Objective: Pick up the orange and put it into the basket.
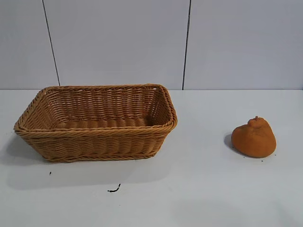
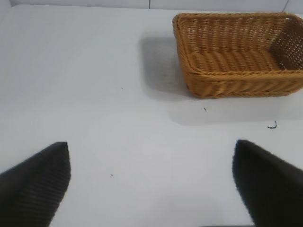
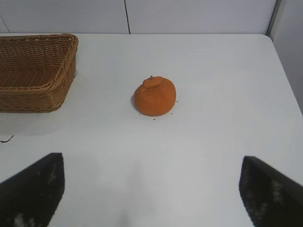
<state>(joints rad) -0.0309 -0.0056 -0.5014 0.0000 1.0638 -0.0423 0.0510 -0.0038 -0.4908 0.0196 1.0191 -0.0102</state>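
Small dark scrap (image 1: 114,189) nearest, orange (image 1: 254,137) well right of basket (image 1: 94,133), bare table (image 1: 199,189) between, both jaws spread wide.

A lab-like test bench: bare white table (image 1: 199,189), plain panelled wall (image 1: 118,42).

A white table (image 1: 199,189) fills the lower part of the exterior view, and a pale panelled wall (image 1: 118,42) rises behind its far edge. Two dark vertical seams (image 1: 187,45) split the wall into panels. On the table, near its front edge, lies a small black curled scrap (image 1: 114,189), with a tiny dark speck (image 1: 50,173) nearby.
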